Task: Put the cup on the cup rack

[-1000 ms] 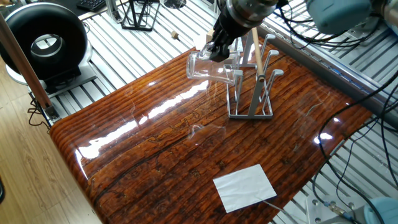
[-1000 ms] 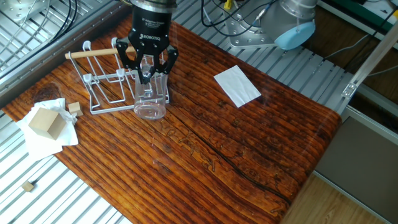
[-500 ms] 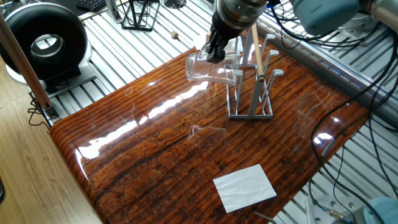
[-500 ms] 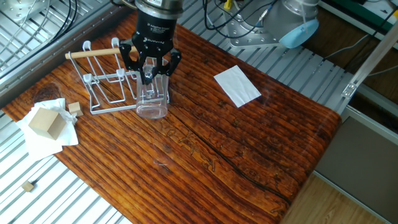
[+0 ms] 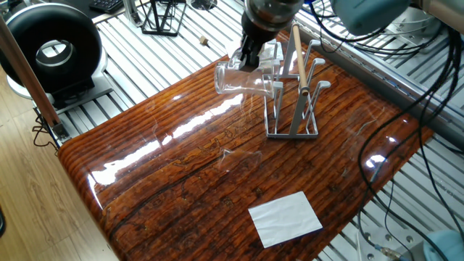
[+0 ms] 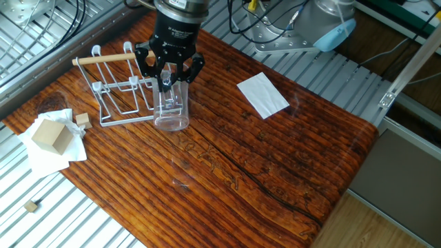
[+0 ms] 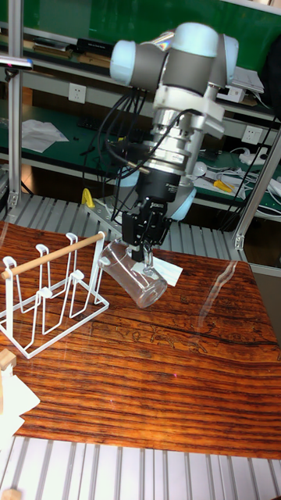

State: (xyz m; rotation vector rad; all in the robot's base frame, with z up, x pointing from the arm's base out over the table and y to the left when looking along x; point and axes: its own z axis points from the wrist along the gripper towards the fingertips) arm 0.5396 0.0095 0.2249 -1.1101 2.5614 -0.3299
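Since a second ago, the end effector and the cup it carries have shifted a little away from the cup rack, toward the middle of the desk; in the other fixed view the glass now sits slightly further right than before, while the rack, the paper sheet and the wooden block have not moved.

The arm comes down from above in the tall fixed view, its pale blue joints overhead and the wrist pointing down and slightly toward the rack. Its black fingers are clamped on the handle of the cup.

The cup is a clear, colourless glass mug with a handle and a thick base. It hangs tilted, well off upright: in the tall fixed view one end is up near the rack's wooden rod and the far end slants down and away from it, above the desk surface. It does not touch the desk. It lies just beside the near end of the cup rack, close to the pegs, and is not on any peg.

The rack stands upright on the desk, grey wire with a light wooden rod across the top.
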